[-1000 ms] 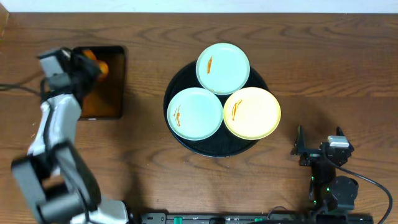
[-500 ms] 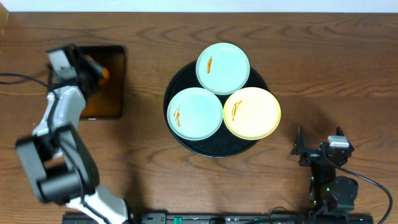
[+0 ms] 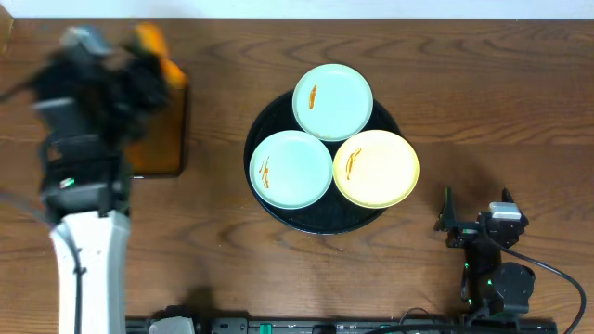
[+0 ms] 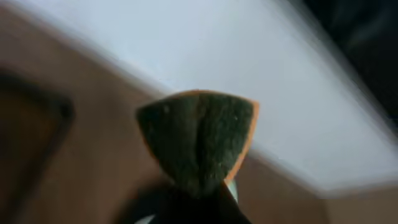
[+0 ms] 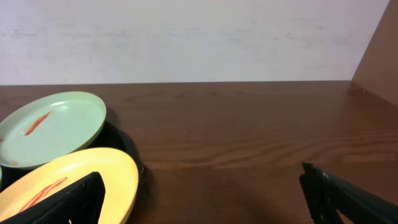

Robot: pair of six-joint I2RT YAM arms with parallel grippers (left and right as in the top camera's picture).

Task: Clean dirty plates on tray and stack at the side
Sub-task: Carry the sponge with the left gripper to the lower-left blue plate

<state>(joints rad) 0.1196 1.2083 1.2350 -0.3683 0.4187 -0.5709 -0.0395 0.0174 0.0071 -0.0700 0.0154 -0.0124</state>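
From overhead I see pale mint-blue plates and a pale yellow plate, orange-smeared, on the large round black tray; the left wrist shows my left gripper clamping a green-and-orange sponge; the right wrist shows my right gripper spread wide apart.

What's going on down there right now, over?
Left pincer shut on sponge. Right pincer open, right of tray. Three smeared plates on tray, none stacked aside. Nothing blocking them.

Two mint plates, one yellow plate, one round tray, one rectangular tray, one sponge.
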